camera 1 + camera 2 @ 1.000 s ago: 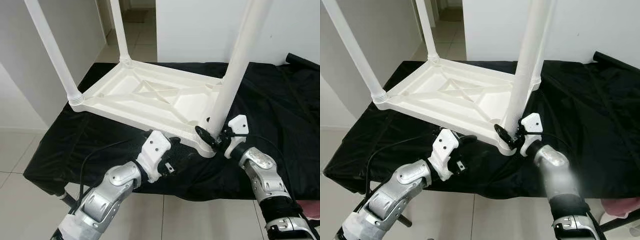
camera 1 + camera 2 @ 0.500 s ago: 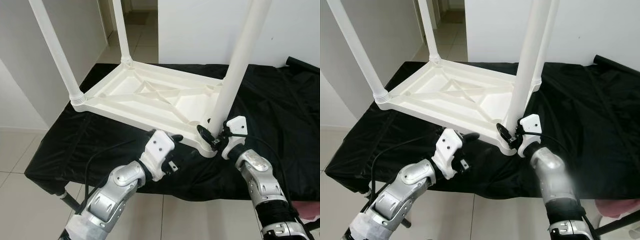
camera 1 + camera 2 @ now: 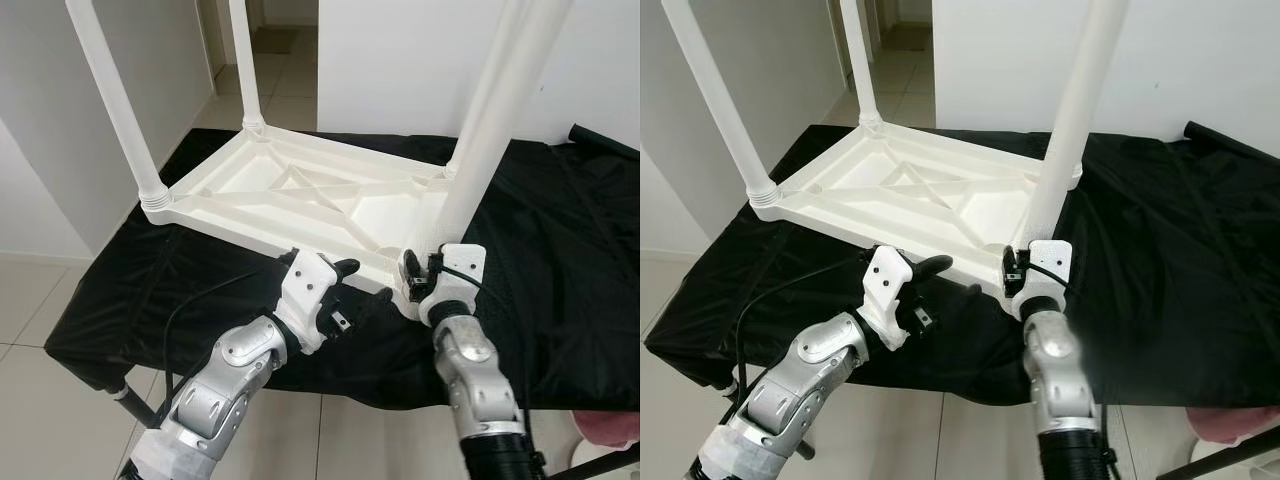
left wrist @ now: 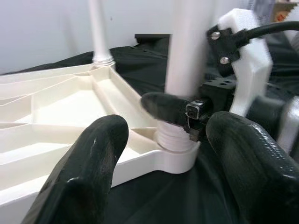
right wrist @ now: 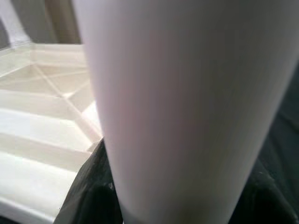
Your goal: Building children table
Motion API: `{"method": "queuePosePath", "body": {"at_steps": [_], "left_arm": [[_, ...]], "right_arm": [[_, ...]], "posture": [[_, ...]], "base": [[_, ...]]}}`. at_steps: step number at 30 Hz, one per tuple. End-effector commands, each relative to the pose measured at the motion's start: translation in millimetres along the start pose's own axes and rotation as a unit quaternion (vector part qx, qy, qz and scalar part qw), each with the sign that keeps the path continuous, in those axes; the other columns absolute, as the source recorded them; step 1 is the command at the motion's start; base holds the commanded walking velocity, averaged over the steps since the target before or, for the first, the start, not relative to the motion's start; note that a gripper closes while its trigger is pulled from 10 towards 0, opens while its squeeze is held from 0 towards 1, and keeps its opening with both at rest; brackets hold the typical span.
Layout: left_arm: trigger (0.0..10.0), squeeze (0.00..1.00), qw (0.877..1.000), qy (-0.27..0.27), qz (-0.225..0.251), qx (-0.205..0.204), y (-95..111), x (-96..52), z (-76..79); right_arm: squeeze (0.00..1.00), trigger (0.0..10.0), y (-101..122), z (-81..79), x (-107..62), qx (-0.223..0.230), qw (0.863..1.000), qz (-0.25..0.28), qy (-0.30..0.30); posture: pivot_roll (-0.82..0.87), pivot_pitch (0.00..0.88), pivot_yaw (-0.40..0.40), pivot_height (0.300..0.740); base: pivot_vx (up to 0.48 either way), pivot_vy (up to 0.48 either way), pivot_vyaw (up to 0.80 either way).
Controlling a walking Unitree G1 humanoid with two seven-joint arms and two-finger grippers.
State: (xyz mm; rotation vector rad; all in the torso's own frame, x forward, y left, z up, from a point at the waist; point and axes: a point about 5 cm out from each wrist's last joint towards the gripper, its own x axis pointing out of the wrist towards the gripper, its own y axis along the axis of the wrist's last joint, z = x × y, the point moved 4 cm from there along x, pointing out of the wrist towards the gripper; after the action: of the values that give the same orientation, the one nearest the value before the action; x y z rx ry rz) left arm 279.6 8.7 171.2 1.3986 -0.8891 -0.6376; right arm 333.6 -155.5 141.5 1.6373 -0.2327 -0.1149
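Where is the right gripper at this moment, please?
The right gripper is at the near right corner of the upturned white table, closed on the base of the leg there, in front of the robot.

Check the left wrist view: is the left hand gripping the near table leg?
No. The left hand is open, its fingers short of the leg, which the right hand clasps.

A thick white table leg [image 5: 187, 102] stands very close to the camera, upright and blurred, taking up most of the picture. Beside it lies the pale underside of the upturned table [image 5: 42, 121], with raised ribs crossing its recessed panels. Black cloth [image 5: 88, 196] shows dark around the foot of the leg.
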Motion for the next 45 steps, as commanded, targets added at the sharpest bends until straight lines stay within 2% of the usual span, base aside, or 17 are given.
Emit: {"method": "queuePosePath", "body": {"at_steps": [1,3,6,7,8,9,18,19,21,22,25,27,37,38,40,41,45], "left_arm": [[10.0,0.0,1.0,0.029,-0.006,-0.005,-2,-3.6,-7.0],[10.0,0.0,0.999,0.032,-0.006,-0.008,-1,-4.8,-7.6],[10.0,0.0,0.999,0.037,-0.008,-0.006,-3,-5.9,-9.0],[10.0,0.0,0.999,0.039,-0.011,-0.003,-4,-6.3,-9.4],[10.0,0.0,0.999,0.04,-0.013,0.0,-4,-6.6,-10.0],[10.0,0.0,0.999,0.041,-0.012,0.001,-4,-7.0,-10.9],[10.0,0.0,0.999,0.048,-0.011,0.002,1,-12.1,-12.4],[10.0,0.0,0.999,0.05,-0.011,0.002,1,-12.5,-13.3],[10.0,0.0,0.999,0.051,-0.011,0.002,1,-12.7,-14.1],[10.0,0.0,0.999,0.053,-0.012,0.002,2,-14.6,-14.8],[10.0,0.0,0.998,0.053,-0.016,0.003,1,-17.3,-14.6],[10.0,0.0,0.998,0.053,-0.021,0.006,0,-19.2,-12.6],[10.0,0.0,0.998,0.054,-0.026,-0.009,-4,-19.2,-5.3],[10.0,0.0,0.998,0.052,-0.025,-0.009,-3,-18.2,-5.0],[10.0,0.0,0.998,0.051,-0.024,-0.009,-3,-17.6,-4.7],[10.0,0.0,0.998,0.05,-0.023,-0.007,-1,-16.6,-5.2],[10.0,0.0,0.999,0.049,-0.023,-0.006,0,-16.1,-5.7]], "right_arm": [[0.0,10.0,-23,12.8,-9.2,0.035,0.995,-0.051,-0.076],[0.0,10.0,-21,-1.8,-10.8,0.026,0.998,-0.045,-0.042],[0.0,10.0,-18,-7.1,-10.9,0.022,0.999,-0.047,-0.017],[0.2,10.0,-15,-8.9,-10.5,0.026,0.999,-0.041,0.004],[0.89,10.0,-10,-9.8,-9.9,0.037,0.999,-0.027,0.025],[1.0,10.0,-4,-12.0,-9.4,0.044,0.998,-0.014,0.052],[1.0,10.0,8,-7.9,-7.1,0.014,0.982,0.013,0.187],[0.6,10.0,8,-7.9,-7.4,0.007,0.979,0.015,0.204],[0.6,10.0,9,-8.0,-7.3,0.001,0.977,0.016,0.214],[0.0,10.0,8,-7.7,-8.0,-0.014,0.97,0.015,0.243],[0.0,10.0,5,-5.4,-8.4,-0.027,0.958,0.005,0.286],[0.0,10.0,3,-3.6,-10.6,-0.046,0.936,-0.001,0.35],[0.0,10.0,-7,-5.8,3.8,-0.111,0.895,-0.022,0.431],[0.0,7.9,-8,-6.2,6.8,-0.112,0.895,-0.024,0.432],[0.0,7.9,-9,-6.2,8.8,-0.113,0.893,-0.024,0.435],[0.0,3.1,-9,-6.5,11.8,-0.114,0.891,-0.024,0.438],[0.0,3.1,-10,-6.6,13.0,-0.115,0.89,-0.023,0.44]], "posture": [[-0.06,0.0,0.048,0.74],[-0.06,0.0,0.049,0.74],[-0.06,0.0,0.052,0.74],[-0.06,0.0,0.052,0.74],[-0.05,0.003,0.05,0.74],[-0.05,0.009,0.045,0.74],[-0.03,0.024,0.037,0.74],[-0.02,0.025,0.037,0.74],[-0.02,0.027,0.038,0.74],[-0.03,0.032,0.044,0.74],[-0.02,0.037,0.044,0.74],[-0.01,0.05,0.044,0.74],[-0.02,0.081,0.045,0.74],[-0.02,0.078,0.049,0.74],[-0.02,0.078,0.049,0.74],[-0.01,0.072,0.05,0.74],[-0.01,0.072,0.05,0.74]], "base": [[0.0,0.0,0.0],[0.0,0.0,0.0],[0.0,0.0,0.0],[0.0,0.0,0.0],[0.0,0.0,0.0],[0.0,0.0,0.0],[0.0,0.0,0.0],[0.0,0.0,0.0],[0.0,0.0,0.0],[0.0,0.0,0.0],[0.0,0.0,0.0],[0.0,0.0,0.0],[0.0,0.0,0.0],[0.0,0.0,0.0],[0.0,0.0,0.0],[0.0,0.0,0.0],[0.0,0.0,0.0]]}}
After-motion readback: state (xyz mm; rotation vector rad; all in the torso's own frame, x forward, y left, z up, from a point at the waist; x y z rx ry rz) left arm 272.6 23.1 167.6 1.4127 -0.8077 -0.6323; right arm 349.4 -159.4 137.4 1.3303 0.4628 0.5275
